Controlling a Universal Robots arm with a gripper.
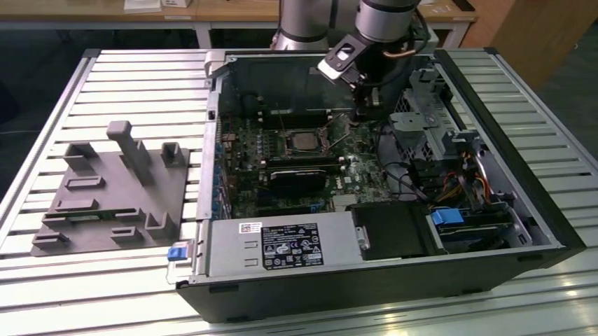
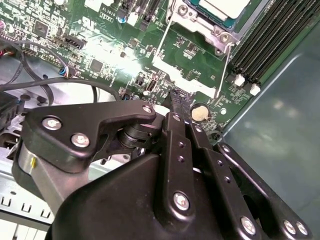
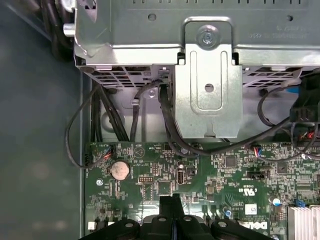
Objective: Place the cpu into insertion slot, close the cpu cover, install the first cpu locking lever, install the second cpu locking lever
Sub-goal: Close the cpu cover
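1. My pincer (image 1: 367,117) hangs inside the open computer case (image 1: 374,294), low over the green motherboard (image 1: 248,147).
2. In both wrist views its two fingers are pressed together at the tips (image 2: 176,97) (image 3: 170,201). I see nothing pinched between them.
3. The tips are near the round coin battery (image 2: 200,113) (image 3: 120,170), just above the board. Whether they touch the board, I cannot tell.
4. The cpu (image 1: 304,142) lies flat on the motherboard, to the exterior view's left of my pincer and apart from it. In the second wrist view its pale metal top (image 2: 225,6) shows at the edge of the picture.
5. The cpu cover (image 2: 192,15), a silvery frame, stands open beside the cpu, on the side toward my pincer. It looks not yet lowered.
6. From the cover run two thin wires: one locking lever (image 2: 161,42) and the other locking lever (image 2: 227,65). If they are hooked, I cannot tell.
7. Beside the second one stand the black memory slots (image 2: 265,45).
8. In the first wrist view a grey metal cage (image 3: 210,75) stands beyond the board, with black cables (image 3: 100,120) under it.
9. On the slatted table (image 1: 523,91), at the exterior view's left of the case, rests a grey holder block (image 1: 112,189).
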